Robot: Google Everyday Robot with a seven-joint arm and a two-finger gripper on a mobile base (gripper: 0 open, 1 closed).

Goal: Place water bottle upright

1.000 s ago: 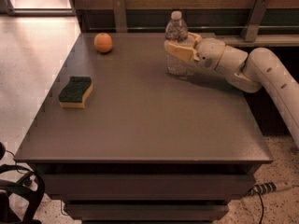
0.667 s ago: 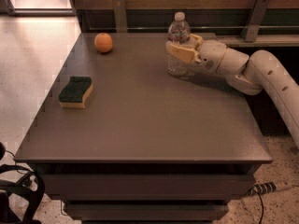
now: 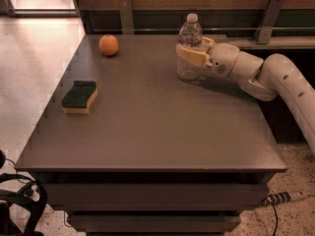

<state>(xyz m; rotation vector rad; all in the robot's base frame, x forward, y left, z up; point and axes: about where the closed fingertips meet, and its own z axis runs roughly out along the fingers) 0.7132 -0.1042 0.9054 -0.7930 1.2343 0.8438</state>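
The water bottle (image 3: 189,43) is clear with a white cap. It stands upright on the brown table (image 3: 147,122) at the back, right of the middle. My gripper (image 3: 198,51) reaches in from the right at mid-height of the bottle. Its near finger (image 3: 192,56) lies across the front of the bottle and the far finger sits behind it. The gripper is slightly open around the bottle, and the bottle's base rests on the tabletop.
An orange (image 3: 109,44) sits at the table's back left. A green and yellow sponge (image 3: 79,97) lies near the left edge. A rail with metal brackets (image 3: 268,18) runs behind the table. A power strip (image 3: 285,197) lies on the floor at the right.
The bottle's cap and my gripper have shifted slightly to the right. The bottle's base has stayed in place. The orange and the sponge have not moved.
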